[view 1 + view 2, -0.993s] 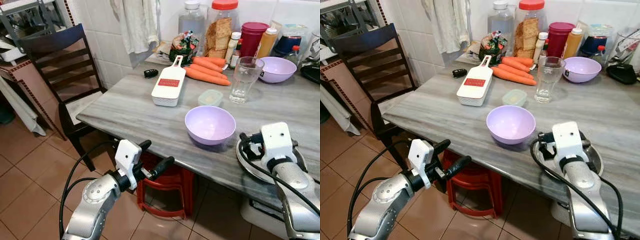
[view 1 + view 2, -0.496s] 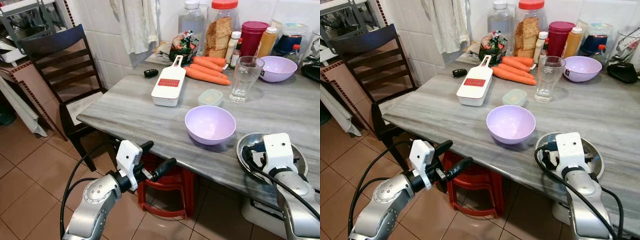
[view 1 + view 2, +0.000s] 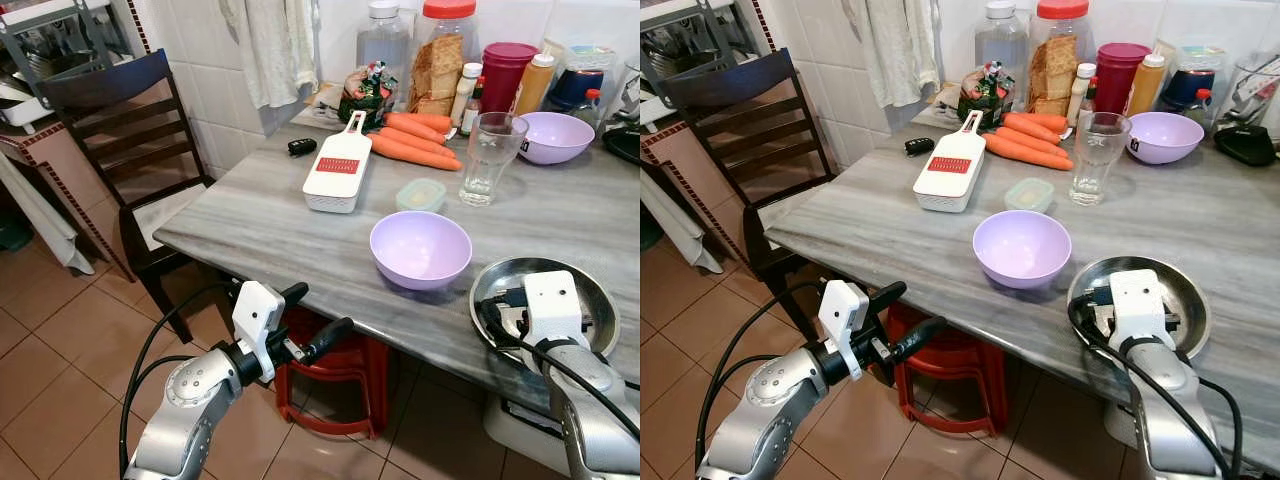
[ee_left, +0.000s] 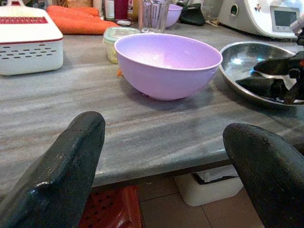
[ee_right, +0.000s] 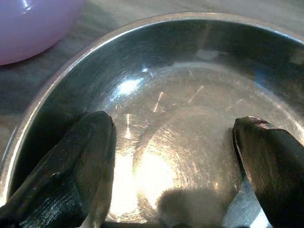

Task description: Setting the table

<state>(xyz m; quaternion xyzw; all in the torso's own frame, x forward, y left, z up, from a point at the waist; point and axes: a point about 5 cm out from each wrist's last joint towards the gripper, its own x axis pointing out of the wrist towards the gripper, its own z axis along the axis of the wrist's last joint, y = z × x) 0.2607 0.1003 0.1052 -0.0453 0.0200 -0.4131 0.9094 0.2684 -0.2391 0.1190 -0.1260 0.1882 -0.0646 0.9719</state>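
Observation:
A shallow steel plate [image 3: 596,292] lies on the grey table [image 3: 260,215] near its front right edge. My right gripper [image 5: 173,156] is open, and both fingers [image 5: 71,171] reach into the plate's hollow without gripping it. A purple bowl [image 3: 420,248] stands just left of the plate. Just in front of the table's front edge, left of the bowl, my left gripper [image 3: 318,312] hangs open and holds nothing. In the left wrist view the purple bowl [image 4: 166,64] and steel plate [image 4: 242,57] lie ahead of its fingers [image 4: 61,171].
At the back stand a glass [image 3: 490,155], a second purple bowl [image 3: 555,137], carrots [image 3: 415,140], a white grater [image 3: 338,170], a small lidded tub [image 3: 421,194] and several jars. A dark chair [image 3: 120,130] is at the table's left end. A red stool [image 3: 330,385] sits underneath.
My right gripper has drawn back towards me and sunk lower, so more of the steel plate shows beyond it. The left arm has barely moved.

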